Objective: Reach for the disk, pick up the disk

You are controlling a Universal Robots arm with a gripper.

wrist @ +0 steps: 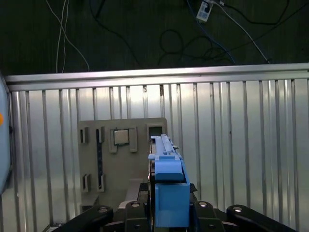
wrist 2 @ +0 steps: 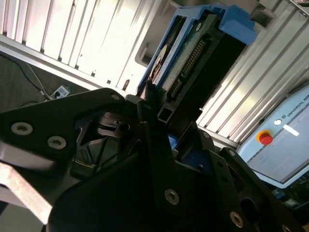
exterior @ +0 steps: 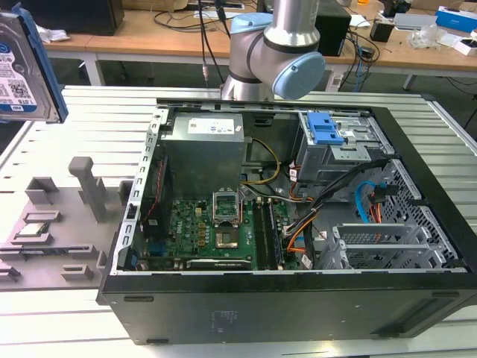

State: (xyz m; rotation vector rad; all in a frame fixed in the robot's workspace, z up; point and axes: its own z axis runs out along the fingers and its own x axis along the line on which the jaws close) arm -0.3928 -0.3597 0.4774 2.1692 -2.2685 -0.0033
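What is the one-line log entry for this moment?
step: pick up | tool: shut on hard drive | hard drive: in air, clear of slatted table | computer case: open

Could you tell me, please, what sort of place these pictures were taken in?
Most likely a robotics or electronics lab: an open desktop computer case lies on a slatted metal table, a robot arm stands behind it, and wooden benches beyond carry cables.

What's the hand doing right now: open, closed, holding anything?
Hand: closed, holding the disk between its fingers.
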